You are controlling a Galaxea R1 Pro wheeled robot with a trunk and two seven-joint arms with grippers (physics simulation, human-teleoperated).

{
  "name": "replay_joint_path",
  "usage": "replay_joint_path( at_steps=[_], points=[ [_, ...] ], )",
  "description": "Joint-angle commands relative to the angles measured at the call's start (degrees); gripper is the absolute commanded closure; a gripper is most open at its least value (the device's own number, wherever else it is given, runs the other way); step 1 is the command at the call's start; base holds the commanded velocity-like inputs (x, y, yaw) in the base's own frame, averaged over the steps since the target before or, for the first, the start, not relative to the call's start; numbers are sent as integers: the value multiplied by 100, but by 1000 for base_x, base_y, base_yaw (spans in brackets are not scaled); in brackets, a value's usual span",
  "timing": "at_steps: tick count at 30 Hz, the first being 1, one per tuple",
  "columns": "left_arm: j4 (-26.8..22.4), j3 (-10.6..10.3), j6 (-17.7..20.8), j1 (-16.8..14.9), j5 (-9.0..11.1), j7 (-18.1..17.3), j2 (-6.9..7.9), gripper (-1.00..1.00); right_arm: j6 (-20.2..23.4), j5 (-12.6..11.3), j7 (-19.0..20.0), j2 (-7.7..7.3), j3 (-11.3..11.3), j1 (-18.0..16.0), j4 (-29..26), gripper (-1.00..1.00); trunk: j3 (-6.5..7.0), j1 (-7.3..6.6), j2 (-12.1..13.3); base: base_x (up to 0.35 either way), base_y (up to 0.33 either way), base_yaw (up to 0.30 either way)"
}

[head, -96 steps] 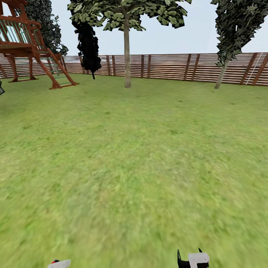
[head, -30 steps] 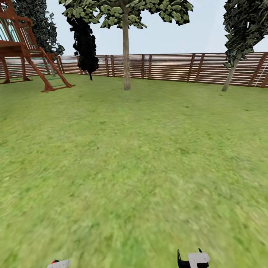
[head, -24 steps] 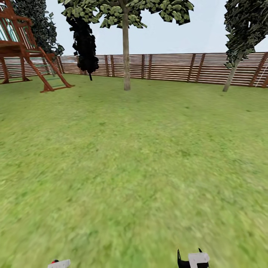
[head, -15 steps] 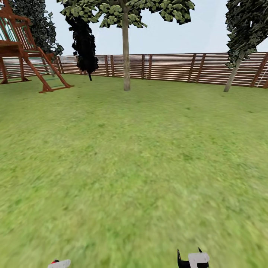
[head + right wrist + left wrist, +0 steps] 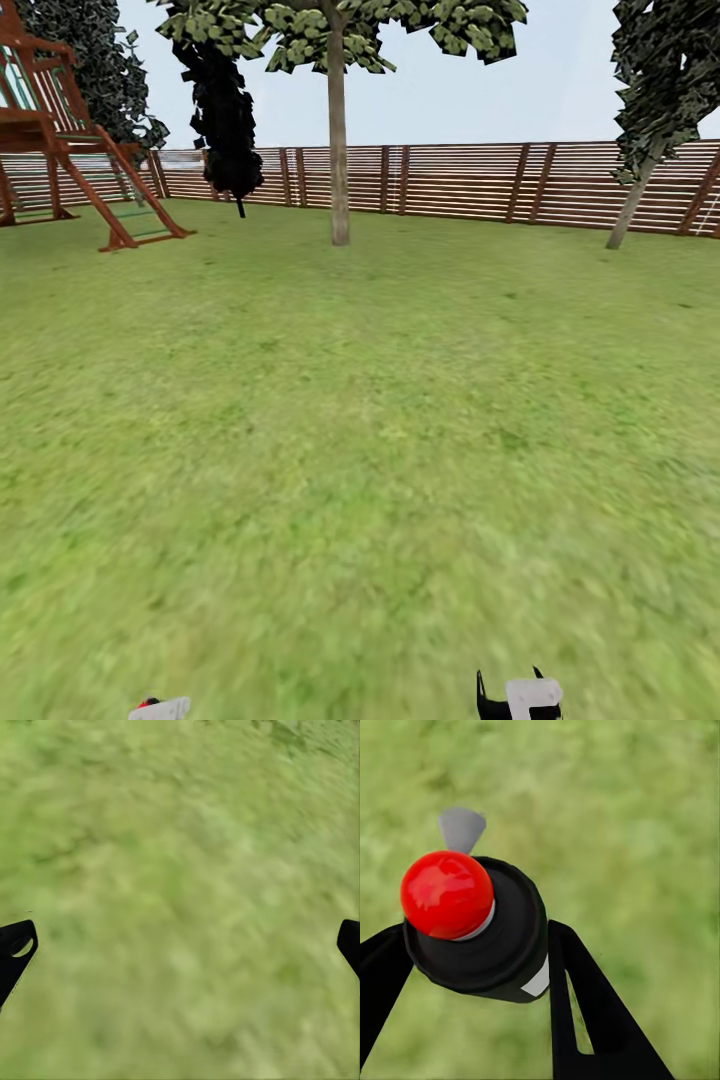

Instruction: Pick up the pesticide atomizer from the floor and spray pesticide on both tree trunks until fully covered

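**Operator:** Report the nearest items first.

**Technician:** In the left wrist view, the left end effector (image 5: 472, 975) has its two black fingers (image 5: 585, 1012) clamped on the pesticide atomizer (image 5: 480, 930), a black round-bodied sprayer with a glossy red ball cap and a grey nozzle tip. The atomizer is held above the blurry green grass floor (image 5: 645, 832), clear of it. In the head view, a red-and-black sliver of the atomizer (image 5: 158, 708) shows at the lower edge.

**Operator:** And the right side?

**Technician:** The right end effector (image 5: 180, 945) has its fingers spread wide apart, with nothing between them but grass. Its white-and-black body (image 5: 520, 697) shows at the lower edge of the head view.

**Operator:** Continue outward.

**Technician:** Open lawn extends ahead. Far across it stands a tall tree with a straight pale trunk (image 5: 339, 150) and a green leafy crown, just in front of the brown horizontal-slat wooden fence (image 5: 460, 182). A second tree with a leaning pale trunk (image 5: 632, 203) stands far right, also near the fence. A near-black narrow cypress (image 5: 225, 120) stands left of the central tree. A red-brown wooden play structure (image 5: 70, 150) occupies the far left.
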Motion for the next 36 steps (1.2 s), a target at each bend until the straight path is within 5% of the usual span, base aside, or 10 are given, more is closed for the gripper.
replay_joint_path(
  at_steps=[1, 36],
  points=[
    [0, 1, 2, 0, 0, 1, 0, 100, -3, 0, 0, 0, 0, 0, 1, -100, 0, 0, 0, 339, 0, 0],
    [0, 1, -5, 0, 0, 0, 1, 100, -3, 0, 0, 0, 0, -3, 1, -100, 0, 0, 0, 340, 0, 0]
  ],
)
